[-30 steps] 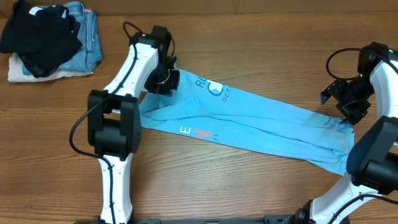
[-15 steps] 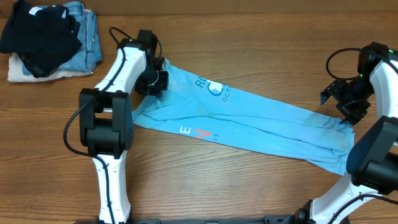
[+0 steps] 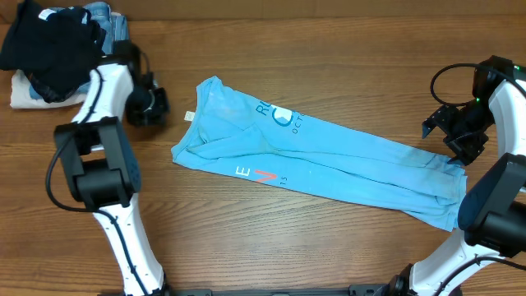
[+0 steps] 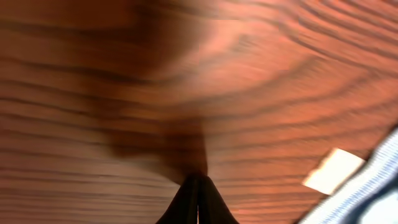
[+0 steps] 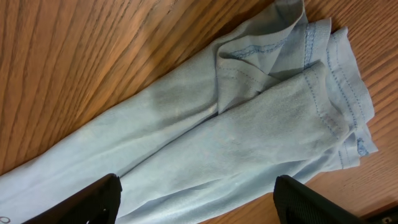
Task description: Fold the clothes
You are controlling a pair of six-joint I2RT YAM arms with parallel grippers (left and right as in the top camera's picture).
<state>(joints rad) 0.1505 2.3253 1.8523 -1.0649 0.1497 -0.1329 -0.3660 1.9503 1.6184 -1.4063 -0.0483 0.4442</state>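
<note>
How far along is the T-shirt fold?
Done: the T-shirt lies as a long narrow band, its sides apparently folded in. In hand: nothing. The left gripper is shut and empty over the bare table near the shirt's collar end, and the right gripper is open over the hem end. Left: the crosswise folds into a compact stack.

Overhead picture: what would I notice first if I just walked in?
The long blue T-shirt, bunched into a strip slanting across the middle of the table. Then the left gripper, shut over bare wood off its collar end, and the right gripper, open above the other end. A dark clothes pile sits in the far left corner.
</note>
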